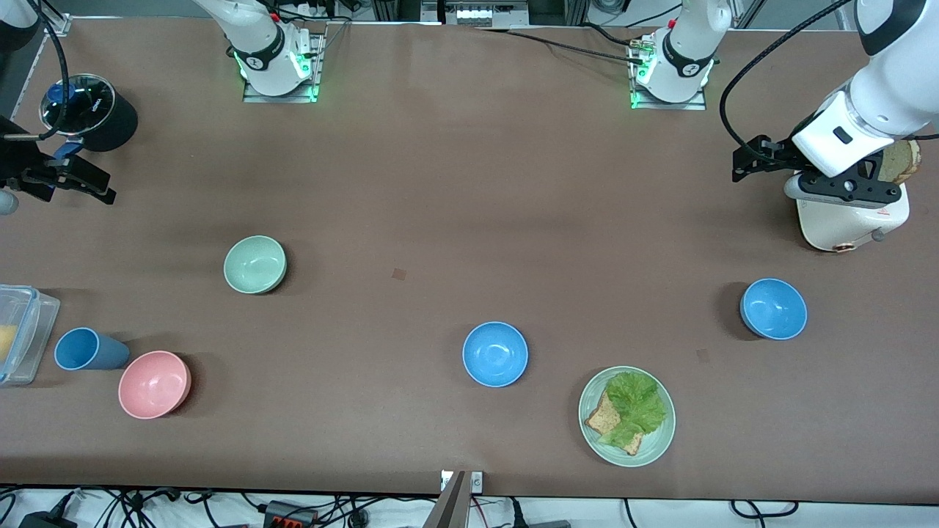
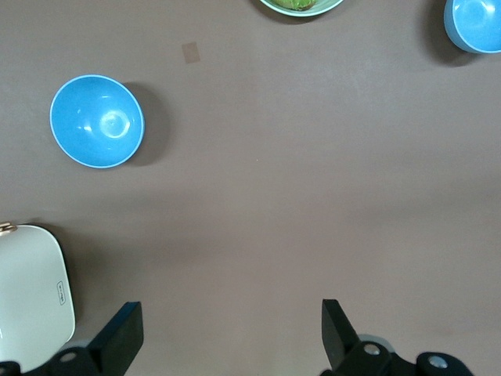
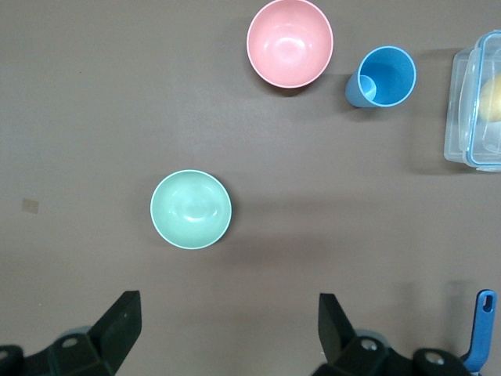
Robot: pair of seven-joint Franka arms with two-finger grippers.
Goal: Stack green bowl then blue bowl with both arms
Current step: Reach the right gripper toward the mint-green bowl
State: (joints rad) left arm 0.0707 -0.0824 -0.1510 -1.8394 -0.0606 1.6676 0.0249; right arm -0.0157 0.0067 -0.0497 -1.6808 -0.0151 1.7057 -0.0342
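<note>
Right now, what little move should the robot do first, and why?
Probably lower the right gripper toward the green bowl. It hangs open and empty, and the bowl sits alone. The left gripper, also open, waits near a blue bowl.

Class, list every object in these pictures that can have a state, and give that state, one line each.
green bowl: upright, empty
two blue bowls: upright, empty, apart
pink bowl: upright, empty
blue cup: upright
plate: holds lettuce, toast
left gripper: open, empty
right gripper: open, empty
</note>
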